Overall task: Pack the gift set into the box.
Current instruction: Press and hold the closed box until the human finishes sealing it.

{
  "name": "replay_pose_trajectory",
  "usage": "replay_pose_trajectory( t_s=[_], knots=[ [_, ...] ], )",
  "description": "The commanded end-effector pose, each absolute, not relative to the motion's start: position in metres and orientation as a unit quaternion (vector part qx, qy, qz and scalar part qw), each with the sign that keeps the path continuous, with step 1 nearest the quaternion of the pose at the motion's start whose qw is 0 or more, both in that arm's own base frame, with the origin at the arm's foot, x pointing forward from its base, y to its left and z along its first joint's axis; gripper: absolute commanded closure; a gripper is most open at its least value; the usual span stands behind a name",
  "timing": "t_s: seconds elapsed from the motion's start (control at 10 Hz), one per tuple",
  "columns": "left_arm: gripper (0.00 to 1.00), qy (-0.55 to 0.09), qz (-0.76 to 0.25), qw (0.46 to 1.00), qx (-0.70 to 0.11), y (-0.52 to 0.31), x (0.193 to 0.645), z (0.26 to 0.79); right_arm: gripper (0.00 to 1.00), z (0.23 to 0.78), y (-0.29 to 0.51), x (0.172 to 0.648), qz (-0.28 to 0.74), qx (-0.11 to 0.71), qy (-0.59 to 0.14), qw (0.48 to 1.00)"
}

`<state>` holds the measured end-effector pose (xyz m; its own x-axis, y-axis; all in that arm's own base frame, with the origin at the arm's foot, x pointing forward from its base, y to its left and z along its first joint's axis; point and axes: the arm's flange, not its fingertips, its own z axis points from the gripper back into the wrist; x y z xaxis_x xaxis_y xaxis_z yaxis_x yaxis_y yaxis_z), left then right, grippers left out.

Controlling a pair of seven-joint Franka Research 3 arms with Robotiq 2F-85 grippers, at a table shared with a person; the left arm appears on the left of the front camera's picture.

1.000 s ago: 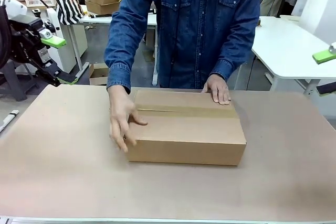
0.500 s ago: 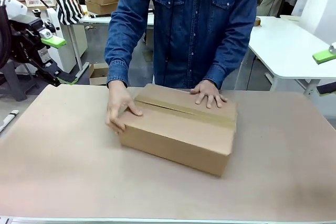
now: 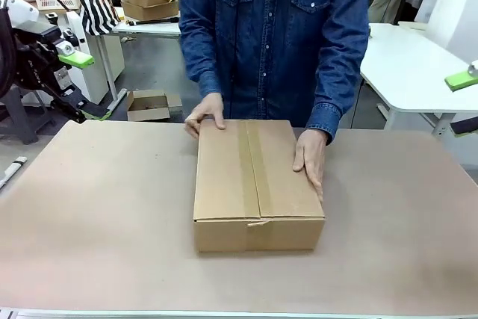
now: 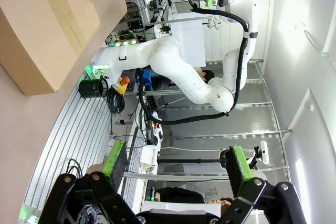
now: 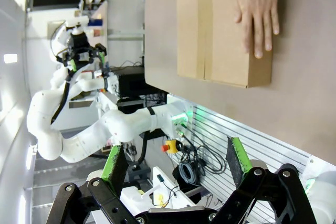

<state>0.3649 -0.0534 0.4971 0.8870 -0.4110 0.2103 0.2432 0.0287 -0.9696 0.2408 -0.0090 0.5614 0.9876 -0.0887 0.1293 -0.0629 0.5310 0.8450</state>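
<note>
Box [image 3: 258, 184] lay closed, tape along its top seam, at the middle of the worktop [image 3: 89, 222], nearer its far edge. The person's one hand [image 3: 205, 113] held its far corner; the other hand [image 3: 310, 158] lay along its side. Left gripper [image 3: 88, 87] and right gripper [image 3: 464, 102] hung wide open and empty beyond the worktop's side edges.

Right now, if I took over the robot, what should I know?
Left gripper: fingers open, empty, raised off the table, at its left.
Right gripper: open, empty, raised at the right edge.
Box: mid-table, flaps shut, what looks like tape along the seam; one hand on its far corner, the other hand on its side.
Gift set: hidden if it is inside.
Done: box closed.
Left: probably nothing to pack.
</note>
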Motion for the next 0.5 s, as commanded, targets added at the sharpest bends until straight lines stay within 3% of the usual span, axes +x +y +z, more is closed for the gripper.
replay_pose_trajectory(
  t_s=[0.0, 0.4],
  knots=[
    [0.00, 0.062, -0.231, 0.707, -0.665, -0.0528, 0.3634, 0.4997, 0.00, 0.5648, -0.0085, 0.2422, 0.001, 0.492, -0.084, 0.866],
    [0.00, 0.062, -0.231, 0.707, -0.665, -0.0528, 0.3634, 0.4997, 0.00, 0.5648, -0.0085, 0.2422, 0.001, 0.492, -0.084, 0.866]
  ],
)
